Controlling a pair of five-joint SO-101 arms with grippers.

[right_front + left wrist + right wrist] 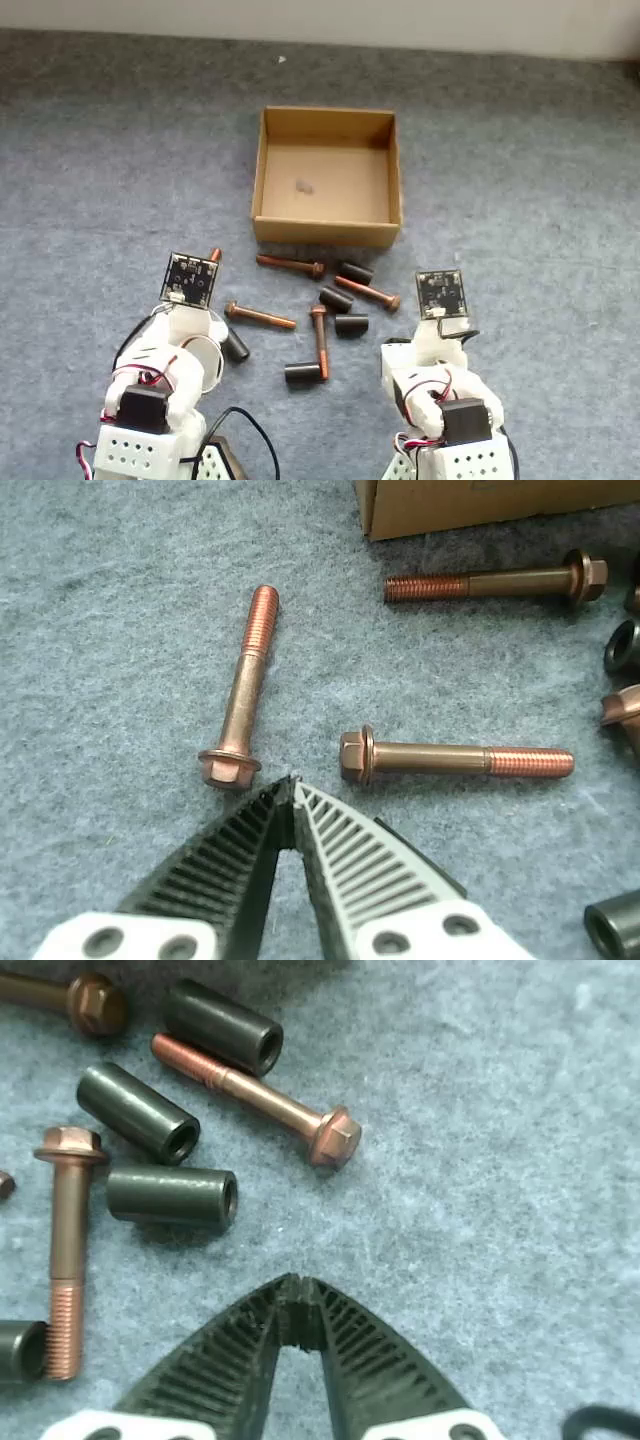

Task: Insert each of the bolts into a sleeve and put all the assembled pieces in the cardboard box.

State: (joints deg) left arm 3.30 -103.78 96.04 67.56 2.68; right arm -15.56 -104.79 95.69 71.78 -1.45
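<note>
Two arms in white printed plastic: left arm [165, 370], right arm [432, 372]. Black servo block [143, 408] set in each shell; perforated white bases. Square black circuit board [190, 278] on left wrist, second board [441, 293] on right wrist. Red and white wires [150, 377] looped at joints; thick black cable [243, 418] beside left base. On left gripper [293, 785], one black ribbed finger [230, 860], one white [345, 845]. On right gripper [297, 1285], both black, ribbed. White mounts with round screw holes.

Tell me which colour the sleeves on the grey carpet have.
The sleeves are plain black, without any pattern; the right wrist view shows them best.
</note>
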